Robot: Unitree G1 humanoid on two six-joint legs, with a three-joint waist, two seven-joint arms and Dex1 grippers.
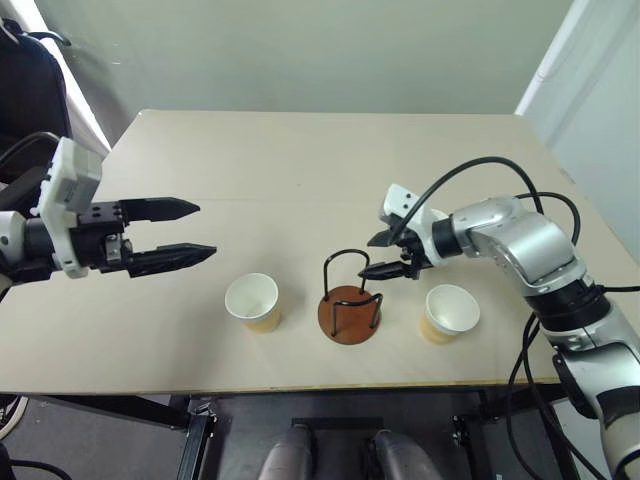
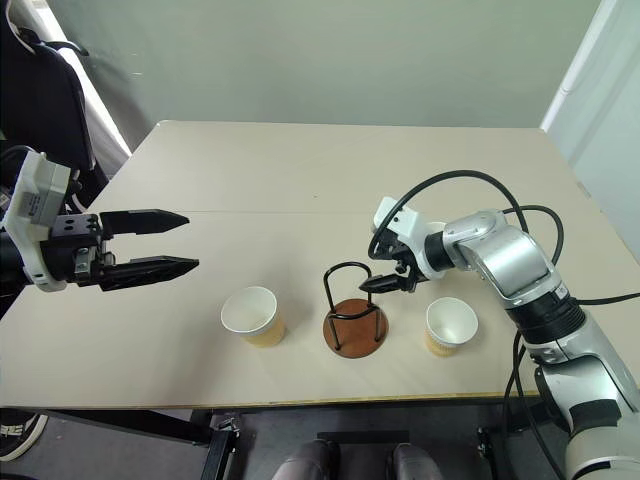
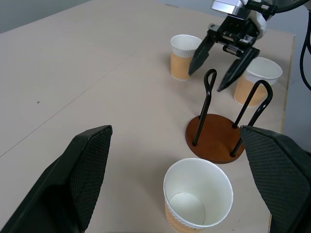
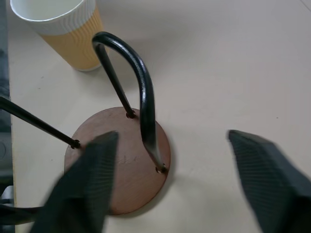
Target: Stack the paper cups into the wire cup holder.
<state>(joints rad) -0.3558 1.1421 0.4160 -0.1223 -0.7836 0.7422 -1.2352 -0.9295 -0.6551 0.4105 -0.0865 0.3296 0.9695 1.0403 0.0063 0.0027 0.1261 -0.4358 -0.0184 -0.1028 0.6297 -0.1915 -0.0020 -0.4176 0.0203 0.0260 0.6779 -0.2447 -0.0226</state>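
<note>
The wire cup holder (image 1: 350, 300) stands near the table's front edge, with black loops on a round brown base and nothing in it. One paper cup (image 1: 252, 300) stands upright to its left and another paper cup (image 1: 450, 312) to its right. A third paper cup (image 3: 183, 56) stands behind the holder, beyond my right gripper. My right gripper (image 1: 372, 255) hangs open and empty just right of the loops, pointing left at them. My left gripper (image 1: 205, 229) hovers open and empty above the table, well left of the cups.
The beige table (image 1: 300, 160) stretches far back behind the cups. Black cables (image 1: 480, 170) arc over my right arm. A dark chair (image 1: 25, 90) stands off the table's back left corner. The table's front edge runs close below the cups and holder.
</note>
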